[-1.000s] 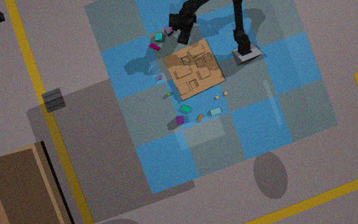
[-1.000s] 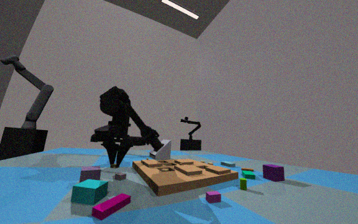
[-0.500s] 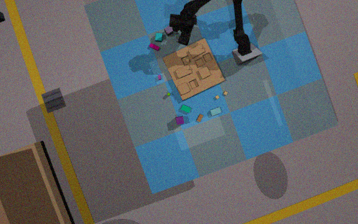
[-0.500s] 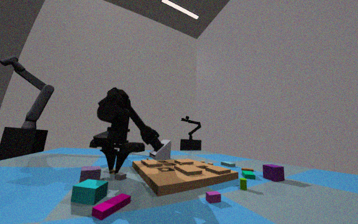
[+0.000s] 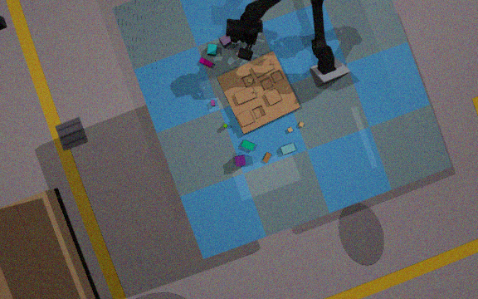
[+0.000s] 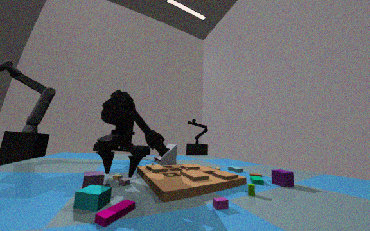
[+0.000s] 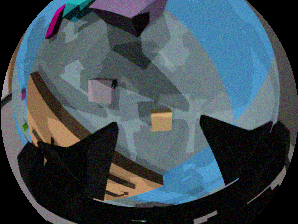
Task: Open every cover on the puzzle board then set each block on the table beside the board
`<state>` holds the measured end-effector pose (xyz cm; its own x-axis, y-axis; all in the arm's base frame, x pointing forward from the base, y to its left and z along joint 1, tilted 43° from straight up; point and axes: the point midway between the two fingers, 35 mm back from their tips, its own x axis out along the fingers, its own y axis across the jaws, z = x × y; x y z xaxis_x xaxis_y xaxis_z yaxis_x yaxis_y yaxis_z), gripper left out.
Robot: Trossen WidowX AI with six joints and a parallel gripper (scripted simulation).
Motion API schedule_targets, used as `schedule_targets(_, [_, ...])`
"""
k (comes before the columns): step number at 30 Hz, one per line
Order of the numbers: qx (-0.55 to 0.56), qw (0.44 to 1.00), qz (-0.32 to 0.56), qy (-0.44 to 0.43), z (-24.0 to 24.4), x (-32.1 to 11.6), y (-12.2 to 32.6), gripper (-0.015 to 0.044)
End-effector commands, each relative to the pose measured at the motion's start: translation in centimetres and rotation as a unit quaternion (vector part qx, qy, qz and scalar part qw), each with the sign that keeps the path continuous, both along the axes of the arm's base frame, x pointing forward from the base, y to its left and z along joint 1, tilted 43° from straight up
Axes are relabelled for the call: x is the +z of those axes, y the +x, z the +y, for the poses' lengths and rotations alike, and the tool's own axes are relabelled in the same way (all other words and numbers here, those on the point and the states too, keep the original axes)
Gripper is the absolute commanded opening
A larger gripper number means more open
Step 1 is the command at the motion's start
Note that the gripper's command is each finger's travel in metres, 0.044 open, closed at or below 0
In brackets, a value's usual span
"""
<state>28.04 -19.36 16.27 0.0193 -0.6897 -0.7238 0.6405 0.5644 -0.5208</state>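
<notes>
My gripper (image 6: 119,175) (image 7: 160,123) is open beside the wooden board (image 5: 290,104) (image 6: 162,190). A small tan block (image 6: 117,176) (image 7: 161,121) is loose between the spread fingertips, on or just above the table. A small pinkish-grey block (image 6: 124,182) (image 7: 101,91) lies close by, clear of the board. On the board, raised covers show, among them a large one (image 5: 245,96) (image 6: 194,174) and one (image 5: 272,98) beside it. Uncovered wells (image 5: 258,111) (image 6: 171,174) show between them. Whether the wells are empty is too blurred to tell.
Mauve (image 5: 225,41) (image 6: 93,178), teal (image 5: 212,49) (image 6: 92,197) and magenta (image 5: 207,62) (image 6: 115,213) blocks lie near the gripper. A pink block (image 5: 212,103) (image 6: 220,203) and a lime block (image 5: 225,125) (image 6: 251,189) lie beside the board; several more lie beyond its far edge.
</notes>
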Motion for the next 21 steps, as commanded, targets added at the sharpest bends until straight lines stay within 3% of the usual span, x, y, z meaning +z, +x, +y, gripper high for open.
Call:
schedule_targets(1, [-0.001,1.000,-0.002,-0.001,0.6,0.8,0.1,0.0440])
schedule_targets(21, [0.000,1.000,0.000,0.002,4.9,5.1,-0.2,0.0440])
